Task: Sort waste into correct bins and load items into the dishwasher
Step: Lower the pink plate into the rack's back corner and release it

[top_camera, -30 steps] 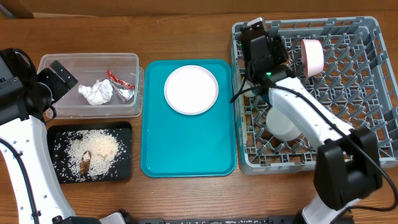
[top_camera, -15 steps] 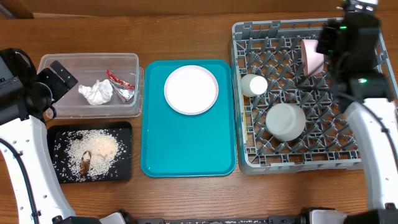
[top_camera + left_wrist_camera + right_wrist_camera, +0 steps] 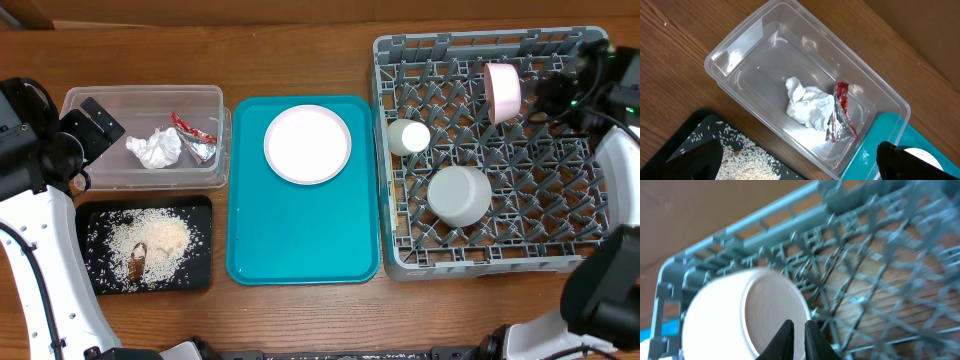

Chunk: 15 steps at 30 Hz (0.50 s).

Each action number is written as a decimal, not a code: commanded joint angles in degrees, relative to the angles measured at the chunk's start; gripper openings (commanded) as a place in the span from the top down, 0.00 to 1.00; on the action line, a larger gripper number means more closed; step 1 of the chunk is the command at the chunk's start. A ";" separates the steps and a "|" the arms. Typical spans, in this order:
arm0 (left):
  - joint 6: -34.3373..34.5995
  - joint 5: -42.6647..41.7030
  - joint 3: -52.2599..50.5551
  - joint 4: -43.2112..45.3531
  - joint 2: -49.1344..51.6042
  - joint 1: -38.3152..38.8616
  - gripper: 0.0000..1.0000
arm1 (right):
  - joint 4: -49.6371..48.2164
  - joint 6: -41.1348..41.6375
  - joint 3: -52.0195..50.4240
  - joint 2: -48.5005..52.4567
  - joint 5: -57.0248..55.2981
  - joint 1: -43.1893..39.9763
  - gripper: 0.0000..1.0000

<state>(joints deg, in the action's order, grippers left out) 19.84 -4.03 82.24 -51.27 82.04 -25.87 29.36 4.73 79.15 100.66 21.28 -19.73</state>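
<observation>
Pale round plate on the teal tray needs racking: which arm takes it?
Right, probably: the right pincer hangs over the grey plastic peg rack, where the pale round plate must go; the left pincer sits by the clear plastic tub.

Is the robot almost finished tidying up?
Nearly. The tissue and wrapper lie in the clear tub, the food scraps are on the black tray, and the cup, pink bowl and white bowl sit in the grey rack. The left tool and right tool hold nothing. Left: the round plate on the teal tray.
</observation>
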 commanded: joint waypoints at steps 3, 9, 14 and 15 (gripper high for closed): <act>0.96 0.00 0.48 0.09 0.46 0.39 0.00 | 0.42 0.26 -0.07 1.81 12.96 1.27 0.89; 0.96 0.00 0.48 0.09 0.46 0.39 0.00 | 2.36 1.88 -0.02 1.79 17.42 2.05 0.89; 0.96 0.00 0.48 0.09 0.46 0.39 0.00 | 2.95 3.30 0.00 1.75 17.42 2.54 0.89; 0.96 0.00 0.48 0.09 0.46 0.39 0.00 | 2.95 3.52 0.00 1.68 17.40 2.54 0.89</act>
<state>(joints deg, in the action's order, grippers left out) 19.84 -4.03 82.21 -51.29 82.04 -25.87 32.58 7.14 79.15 102.98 37.06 -17.47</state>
